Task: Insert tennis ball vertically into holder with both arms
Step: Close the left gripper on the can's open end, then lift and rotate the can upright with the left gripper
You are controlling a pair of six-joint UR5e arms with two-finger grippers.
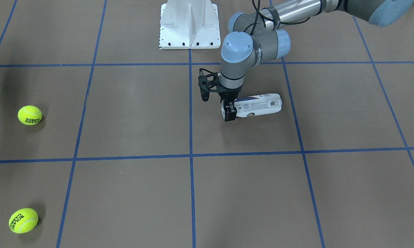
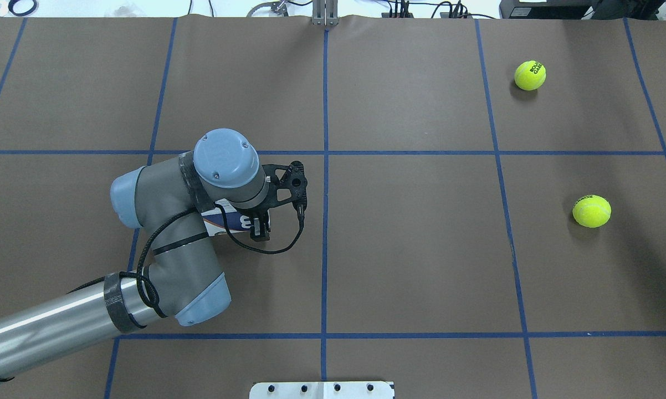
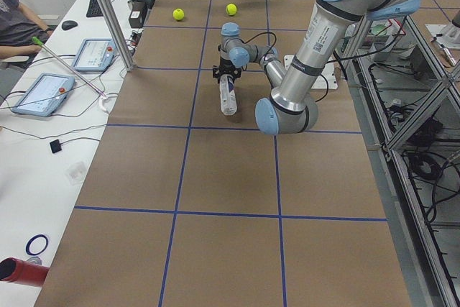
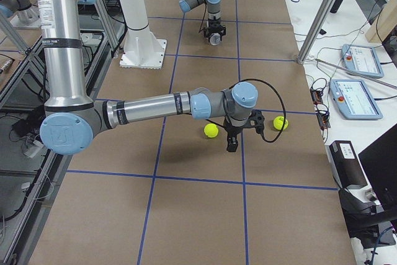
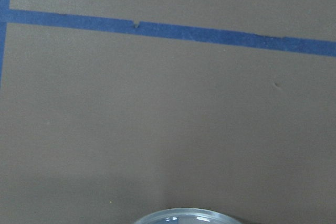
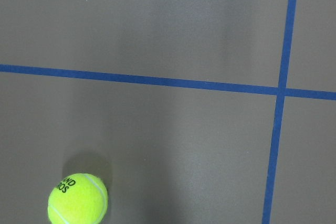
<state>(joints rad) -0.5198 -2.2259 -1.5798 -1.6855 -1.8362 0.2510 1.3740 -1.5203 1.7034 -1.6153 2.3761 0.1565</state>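
Left gripper (image 1: 229, 113) astride the rim end of a sideways clear plastic can (image 1: 262, 104) — to upright it, we judge. Right gripper (image 4: 232, 146) hovers far from the can; we cannot tell either's closure.

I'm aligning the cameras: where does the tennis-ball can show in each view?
Front-facing: holder right of centre, on its side.
Overhead: holder left of centre, mostly covered.
Exterior left: holder upper middle.
Exterior right: holder top, far, tiny.
Left wrist: holder rim at bottom edge.
Right wrist: absent.
Landmark: white pedestal base, in exterior views.
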